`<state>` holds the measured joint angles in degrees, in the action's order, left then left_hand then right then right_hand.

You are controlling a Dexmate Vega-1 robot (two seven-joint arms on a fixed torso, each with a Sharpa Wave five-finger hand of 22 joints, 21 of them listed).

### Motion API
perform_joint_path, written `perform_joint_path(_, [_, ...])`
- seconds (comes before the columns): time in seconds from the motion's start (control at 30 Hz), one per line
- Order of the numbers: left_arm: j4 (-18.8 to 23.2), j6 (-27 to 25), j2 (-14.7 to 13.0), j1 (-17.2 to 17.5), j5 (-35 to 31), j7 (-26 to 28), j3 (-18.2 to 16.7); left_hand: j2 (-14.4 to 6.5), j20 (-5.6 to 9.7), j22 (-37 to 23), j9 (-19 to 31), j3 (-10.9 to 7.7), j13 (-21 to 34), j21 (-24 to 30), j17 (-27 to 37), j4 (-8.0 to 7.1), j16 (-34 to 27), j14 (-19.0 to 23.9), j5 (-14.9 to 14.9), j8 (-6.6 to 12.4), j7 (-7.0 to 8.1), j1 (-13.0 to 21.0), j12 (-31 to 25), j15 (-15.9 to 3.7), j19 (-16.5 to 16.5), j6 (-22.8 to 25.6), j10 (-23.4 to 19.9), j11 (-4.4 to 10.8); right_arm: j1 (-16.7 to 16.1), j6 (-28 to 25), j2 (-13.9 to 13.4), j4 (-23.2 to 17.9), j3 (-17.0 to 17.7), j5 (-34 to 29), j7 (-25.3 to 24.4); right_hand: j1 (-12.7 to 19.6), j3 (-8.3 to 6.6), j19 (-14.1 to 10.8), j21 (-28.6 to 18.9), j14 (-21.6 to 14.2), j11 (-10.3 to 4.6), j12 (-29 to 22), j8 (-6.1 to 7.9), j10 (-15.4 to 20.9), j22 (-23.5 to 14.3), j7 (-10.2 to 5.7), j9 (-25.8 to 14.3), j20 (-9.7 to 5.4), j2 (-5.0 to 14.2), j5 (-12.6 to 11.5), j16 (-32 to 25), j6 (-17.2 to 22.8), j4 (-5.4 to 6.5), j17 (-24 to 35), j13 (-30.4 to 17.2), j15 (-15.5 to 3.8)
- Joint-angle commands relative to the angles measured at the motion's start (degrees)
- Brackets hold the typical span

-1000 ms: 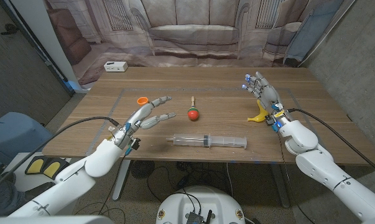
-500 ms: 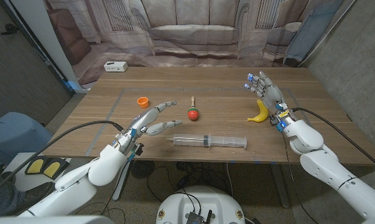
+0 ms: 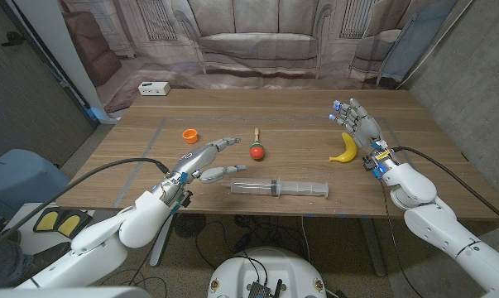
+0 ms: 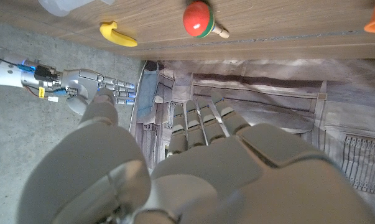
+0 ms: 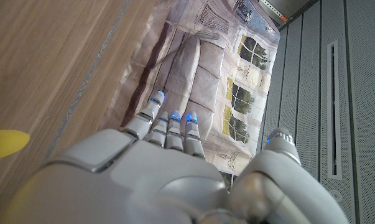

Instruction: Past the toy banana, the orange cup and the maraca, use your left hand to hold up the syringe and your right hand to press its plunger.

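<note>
Syringe (image 3: 280,189) lies flat near table's (image 3: 448,194) front edge, about mid-width, plunger end toward right. Left hand (image 3: 198,161) just beside barrel tip, fingers spread, holding nothing, not touching syringe. Right hand (image 3: 361,128) well apart at right side, fingers extended and apart, nothing held. Toy banana (image 3: 345,149) just beside right hand. Farther back: maraca (image 3: 256,149), red head, wooden handle pointing away. Orange cup (image 3: 189,135) left of maraca. White box (image 3: 153,88) at far left corner.
</note>
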<state>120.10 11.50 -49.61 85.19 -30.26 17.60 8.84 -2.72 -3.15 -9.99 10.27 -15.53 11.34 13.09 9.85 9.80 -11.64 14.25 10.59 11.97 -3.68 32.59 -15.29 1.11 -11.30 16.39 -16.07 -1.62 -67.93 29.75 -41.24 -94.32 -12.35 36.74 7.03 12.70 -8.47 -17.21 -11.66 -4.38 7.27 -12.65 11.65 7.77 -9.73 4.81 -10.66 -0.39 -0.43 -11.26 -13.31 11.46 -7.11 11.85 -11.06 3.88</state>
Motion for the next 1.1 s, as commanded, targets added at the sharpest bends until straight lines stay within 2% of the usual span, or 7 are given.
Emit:
perform_joint_path(0.03, [6.64, -8.75, -4.32, 0.05, -12.23, -1.43, 0.7, 0.01, -0.03, -0.21, 0.26, -0.89, 0.15, -0.21, 0.19, 0.15, 0.32, 0.1, -0.03, -0.3, 0.34, 1.63, 0.6, -0.24, -0.55, -0.46, 0.45, 0.8, -1.9, 1.05, -0.61, -0.36, 1.46, 0.69, 0.07, 0.34, -0.07, -0.07, 0.14, -0.15, 0.23, 0.33, -0.09, 0.59, -0.15, 0.18, -0.19, 0.16, 0.05, -0.08, 0.21, 0.4, -0.27, 0.23, -0.14, 0.51])
perform_joint_path(0.2, [8.44, -13.05, -3.95, 1.05, -17.47, -0.26, 2.31, 0.74, 0.16, -0.16, 0.28, -1.59, 0.21, -0.5, 0.18, 0.62, 0.74, -0.41, 0.03, -1.07, 0.38, 4.15, 1.5, -0.67, -0.88, -2.47, 1.85, 1.73, -2.08, 1.23, -0.64, -0.15, 1.74, 1.06, 0.53, 0.35, -0.04, -0.05, 0.17, -0.19, 0.21, 0.33, -0.09, 0.65, -0.15, 0.16, -0.19, 0.19, 0.0, -0.07, 0.23, 0.44, -0.29, 0.23, -0.15, 0.58])
perform_joint_path(0.4, [10.16, -17.23, -3.53, 0.9, -20.29, -1.79, 4.9, 2.15, -0.18, -0.26, 0.32, -2.08, 0.32, 0.34, 0.2, 0.62, 0.62, 0.24, 0.05, -1.19, 0.55, 6.9, 2.07, -0.92, -4.23, -3.69, 2.55, 2.33, -2.05, 1.05, -1.05, -0.13, 2.0, 1.68, 1.49, 0.33, -0.02, -0.04, 0.19, -0.24, 0.24, 0.35, -0.11, 0.68, -0.15, 0.14, -0.19, 0.22, 0.01, -0.07, 0.23, 0.44, -0.27, 0.25, -0.15, 0.59])
perform_joint_path(0.6, [12.03, -20.64, -2.95, 0.33, -19.9, -5.09, 7.08, 3.05, -0.87, -0.39, 0.35, -2.21, 0.4, 1.05, 0.23, 0.44, 0.36, 1.44, 0.05, -1.13, 0.55, 8.25, 2.05, -0.98, -6.76, -3.94, 2.17, 2.2, -2.25, 0.73, -1.51, -0.28, 2.52, 2.44, 2.11, 0.35, 0.02, -0.03, 0.22, -0.23, 0.16, 0.37, -0.12, 0.75, -0.15, 0.08, -0.19, 0.22, -0.03, -0.06, 0.28, 0.45, -0.28, 0.25, -0.16, 0.57])
perform_joint_path(0.73, [11.7, -21.47, -2.2, -0.39, -18.5, -5.38, 8.58, 3.47, -1.08, -0.46, 0.36, -2.21, 0.45, 0.77, 0.24, 0.26, 0.3, 1.95, 0.02, -0.72, 0.47, 8.71, 1.82, -0.88, -6.41, -2.95, 1.41, 2.02, -2.6, 0.49, -1.87, -0.44, 2.95, 2.8, 2.32, 0.32, 0.02, -0.04, 0.23, -0.23, 0.2, 0.4, -0.16, 0.74, -0.15, 0.11, -0.19, 0.27, 0.02, -0.06, 0.3, 0.38, -0.25, 0.27, -0.16, 0.57])
perform_joint_path(0.97, [13.31, -24.99, -2.82, -2.06, -18.23, -10.02, 10.53, 4.09, -1.14, -0.59, 0.43, -2.13, 0.56, 1.0, 0.24, -0.22, -0.11, 4.07, -0.11, -0.03, 0.63, 9.31, 1.19, -1.16, -7.74, -0.6, -0.72, 2.07, -3.06, 0.15, -2.28, -0.64, 3.54, 3.25, 2.7, 0.39, 0.01, -0.06, 0.25, -0.26, 0.24, 0.43, -0.19, 0.8, -0.15, 0.08, -0.19, 0.27, 0.08, -0.07, 0.34, 0.37, -0.26, 0.28, -0.17, 0.64])
perform_joint_path(1.1, [14.86, -27.92, -3.59, -3.78, -17.42, -16.29, 11.85, 4.37, -2.05, -0.64, 0.47, -2.04, 0.64, 0.46, 0.25, -0.54, 0.25, 3.97, -0.19, -0.07, 0.74, 9.45, 1.18, -1.29, -6.86, -0.12, -1.19, 1.85, -3.08, -0.18, -2.3, -0.6, 3.65, 3.85, 3.15, 0.45, 0.01, -0.11, 0.25, -0.22, 0.22, 0.46, -0.27, 0.8, -0.15, 0.02, -0.2, 0.36, 0.07, -0.07, 0.39, 0.2, -0.29, 0.27, -0.17, 0.62])
